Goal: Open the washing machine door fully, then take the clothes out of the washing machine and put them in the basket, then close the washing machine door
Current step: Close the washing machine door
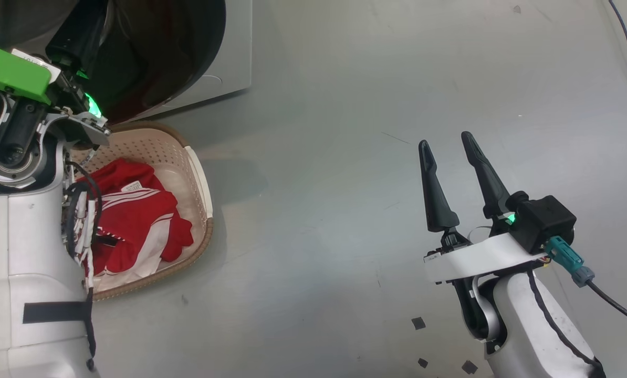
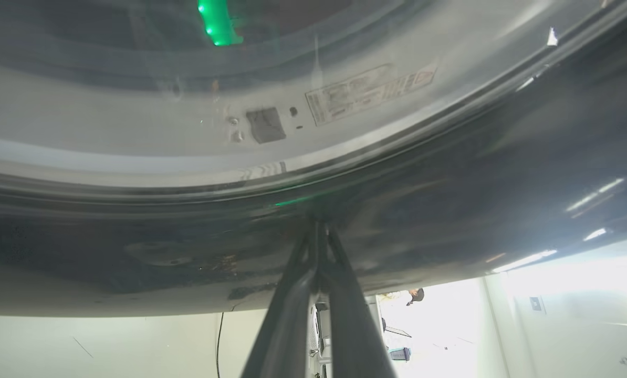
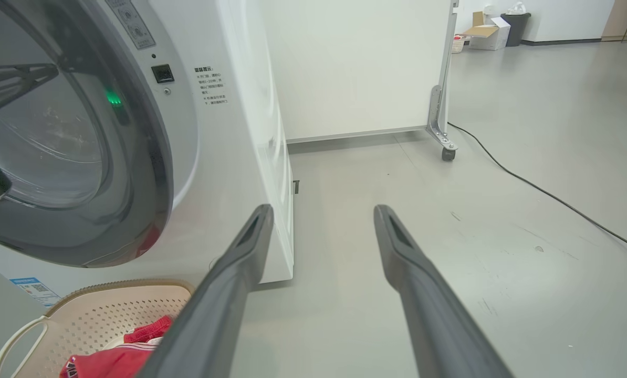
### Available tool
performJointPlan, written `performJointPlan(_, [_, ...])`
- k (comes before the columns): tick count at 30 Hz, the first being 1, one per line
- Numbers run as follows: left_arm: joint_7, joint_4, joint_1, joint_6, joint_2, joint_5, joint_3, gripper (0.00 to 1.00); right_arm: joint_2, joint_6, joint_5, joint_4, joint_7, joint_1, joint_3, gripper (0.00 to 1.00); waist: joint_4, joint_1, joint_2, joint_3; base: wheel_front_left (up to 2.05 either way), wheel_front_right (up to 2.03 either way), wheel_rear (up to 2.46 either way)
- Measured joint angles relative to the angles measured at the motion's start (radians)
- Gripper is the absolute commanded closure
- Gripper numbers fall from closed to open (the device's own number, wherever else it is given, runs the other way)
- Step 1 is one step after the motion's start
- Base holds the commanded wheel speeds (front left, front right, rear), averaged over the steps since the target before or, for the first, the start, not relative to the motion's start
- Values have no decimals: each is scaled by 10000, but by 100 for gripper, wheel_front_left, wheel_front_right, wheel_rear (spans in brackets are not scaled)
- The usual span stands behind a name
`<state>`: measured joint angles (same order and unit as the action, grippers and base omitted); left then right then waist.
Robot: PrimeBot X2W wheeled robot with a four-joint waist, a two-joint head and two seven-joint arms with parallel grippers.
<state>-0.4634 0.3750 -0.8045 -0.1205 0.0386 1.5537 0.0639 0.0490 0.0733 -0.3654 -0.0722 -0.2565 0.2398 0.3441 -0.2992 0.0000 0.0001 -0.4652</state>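
Note:
The washing machine door (image 1: 177, 52), round and glossy black, stands open, away from the front of the white washing machine (image 3: 229, 157). My left gripper (image 2: 317, 226) is shut with nothing between its fingers, and its tips press on the door's (image 2: 450, 199) black rim just below the glass window (image 2: 187, 121). Its dark fingers (image 3: 14, 79) also cross the door's glass in the right wrist view. The red clothes (image 1: 135, 220) with white stripes lie in the cream basket (image 1: 198, 173) on the floor below the door. My right gripper (image 1: 445, 140) is open and empty over bare floor, far right of the basket (image 3: 108, 310).
A dark cable (image 3: 529, 184) runs across the grey floor on the right. A white panel on a caster (image 3: 448, 153) stands behind the machine. Small black tape marks (image 1: 418, 323) dot the floor near my right arm. My left forearm (image 1: 30, 236) covers the basket's left side.

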Motion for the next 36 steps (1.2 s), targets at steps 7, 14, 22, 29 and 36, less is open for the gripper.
performJointPlan(7, [69,-341,466,0,-56,520,274,100,2,10,171,-27,0,-1,-326,0,386,0,0,91,0,0,0])
performJointPlan(14, [176,-922,1517,0,-88,869,531,100,0,10,456,-148,0,-6,-512,0,847,0,0,232,0,0,0])
performJointPlan(22, [366,-1582,2871,0,-127,1122,575,6,8,2,654,-272,0,-38,-748,0,1438,0,0,479,0,0,0])
performJointPlan(29, [673,-2090,3900,0,-132,1616,366,0,117,-17,800,-433,0,-177,-848,0,1999,0,0,766,0,0,0])
performJointPlan(36, [1220,-2516,5031,0,-140,1885,150,0,127,-105,966,-591,0,-333,-859,0,2458,0,0,1174,0,0,0])
